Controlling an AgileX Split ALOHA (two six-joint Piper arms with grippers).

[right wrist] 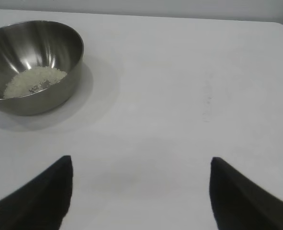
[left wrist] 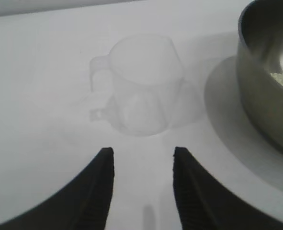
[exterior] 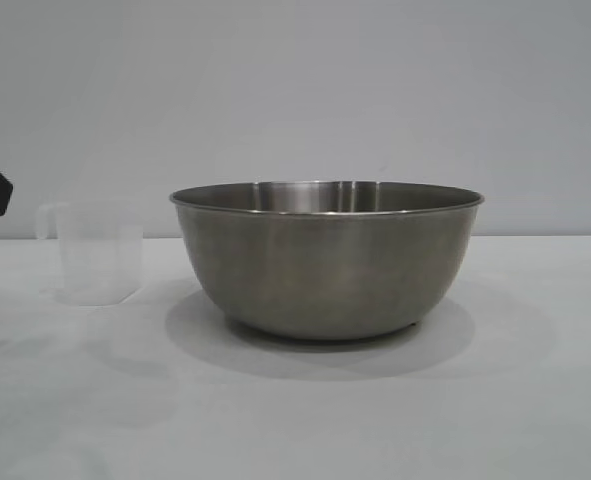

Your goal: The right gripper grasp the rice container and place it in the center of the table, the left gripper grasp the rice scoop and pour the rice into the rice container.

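Steel bowl (exterior: pixel 327 262) sits upright mid-table (exterior: pixel 295 420), with a small heap of rice (right wrist: pixel 33 80) already lying in its bottom. The clear plastic cup (exterior: pixel 97 252) stands upright on the table just beside the bowl, on the left arm's side, not touching it; looks empty from the left wrist view, though the plastic is too see-through to be sure. Left gripper (left wrist: pixel 143 189) hangs just short of the cup, fingers parted with bare table between them, holding nothing; in the exterior view only a black edge of it shows at the far left. Right gripper (right wrist: pixel 140 194) is parked well away from the bowl, fingers spread wide, nothing between them. My read: bowl placed, rice poured, cup set back down, so the job looks essentially done. Handling notes if anything gets picked up again: the cup is light, thin-walled and smooth, so it'll flex and can skid or tip under a sideways nudge. Best hold is across the loop handle (left wrist: pixel 99 76) or pinching one wall near the rim, squeeze kept modest. The bowl is stiff and heavier, with slick curved sides that a claw won't hold; take it by the thin rolled rim (exterior: pixel 327 210), one finger inside, one outside. Lifted from one side it will want to tilt, and the loose rice would slide toward the low edge, so keep it level and slow.
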